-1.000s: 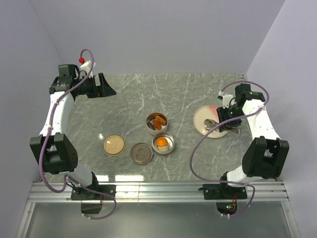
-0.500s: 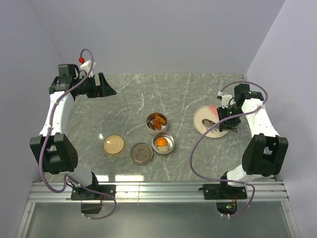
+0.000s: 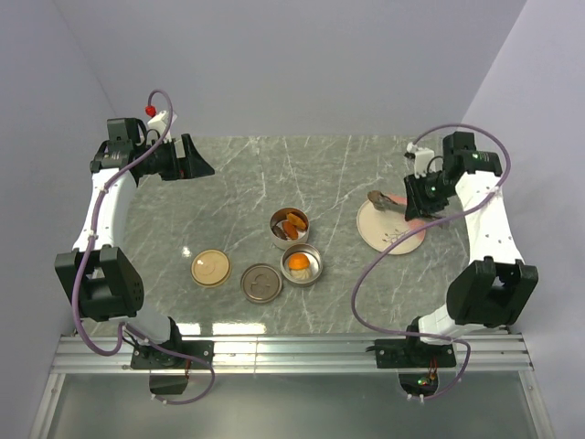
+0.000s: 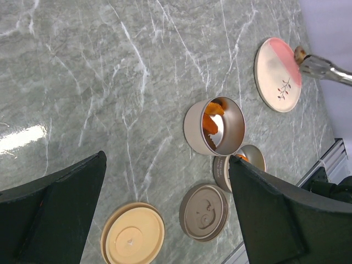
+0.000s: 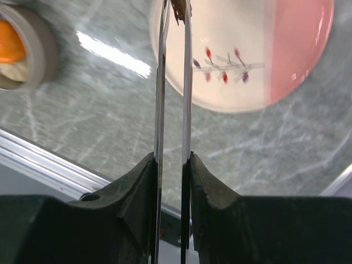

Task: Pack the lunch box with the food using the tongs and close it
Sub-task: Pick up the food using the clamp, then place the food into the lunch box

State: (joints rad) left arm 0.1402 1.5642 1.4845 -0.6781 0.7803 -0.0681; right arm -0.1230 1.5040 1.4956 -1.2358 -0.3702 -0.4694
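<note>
Right hand (image 5: 171,165): clamping the tongs (image 5: 159,82), their tips pinching a dark brown bit (image 5: 179,11) straight ahead of it, at the plate (image 5: 286,66) rim. Open tins (image 3: 290,226) are lying further along that axis, to its left. The left hand (image 3: 192,165), spread wide, is hanging well apart.

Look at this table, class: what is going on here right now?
The right gripper is clamped on the tongs, whose tips pinch a dark brown piece of food by the rim of the pink plate. Mid-table, an open tin holds orange and brown pieces and a second tin holds an orange chunk. A tan lid and a brown lid lie beside them, so nothing is closed yet. The left gripper hangs open at the far left, holding nothing.
</note>
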